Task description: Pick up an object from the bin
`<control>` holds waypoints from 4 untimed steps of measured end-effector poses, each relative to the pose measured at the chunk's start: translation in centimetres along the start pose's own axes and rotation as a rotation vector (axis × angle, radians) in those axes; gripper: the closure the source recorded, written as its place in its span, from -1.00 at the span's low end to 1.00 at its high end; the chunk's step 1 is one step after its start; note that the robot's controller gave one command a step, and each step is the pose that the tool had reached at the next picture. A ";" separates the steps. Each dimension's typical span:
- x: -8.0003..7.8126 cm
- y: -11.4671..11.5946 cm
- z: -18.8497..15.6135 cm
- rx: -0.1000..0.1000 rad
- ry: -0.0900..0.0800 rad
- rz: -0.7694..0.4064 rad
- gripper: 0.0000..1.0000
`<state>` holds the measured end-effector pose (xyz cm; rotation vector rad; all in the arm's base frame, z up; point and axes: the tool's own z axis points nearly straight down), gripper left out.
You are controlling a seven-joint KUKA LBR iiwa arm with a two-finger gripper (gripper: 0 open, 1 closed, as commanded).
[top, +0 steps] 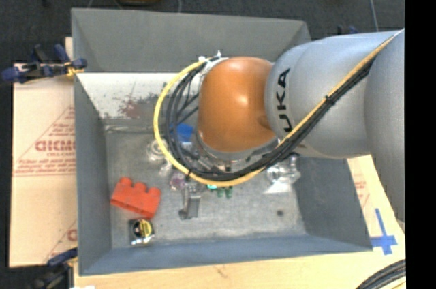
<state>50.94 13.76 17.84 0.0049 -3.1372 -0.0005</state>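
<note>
- Bin [92,172]: grey metal, with several loose things on its floor, some close together. No thing is held; the pick is judged not yet made.
- Orange toy brick [136,198]: lies at the floor's left, near the gripper's left side, and is the likeliest thing to pick. Risk: a descent from the present spot would meet bare floor beside the brick, or clip its edge and push it toward the left wall.
- Yellow-and-black round thing [142,231]: lies by the front wall, just below the brick. Risk: being small and low, it could slip out of a closing grip.
- Gripper [189,209]: hangs low over bare floor, between the brick and the green bits [221,192]. Whether the claw is apart or together cannot be told.
- Blue thing [184,134]: partly hidden under the cables [160,124]. Risk: the cable loop hangs low and could drag it during a sideways shift.
- Orange cover [231,110]: caps the wrist, which points steeply down into the bin's middle.
- Clear shiny thing [283,175]: lies under the arm's edge. Risk: it could be brushed as the arm lifts out.
- Arm [340,97]: reaches in from the right, bending down at the wrist.
</note>
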 end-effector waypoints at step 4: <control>-1.3 9.0 -2.4 -0.001 -0.016 -0.231 1.00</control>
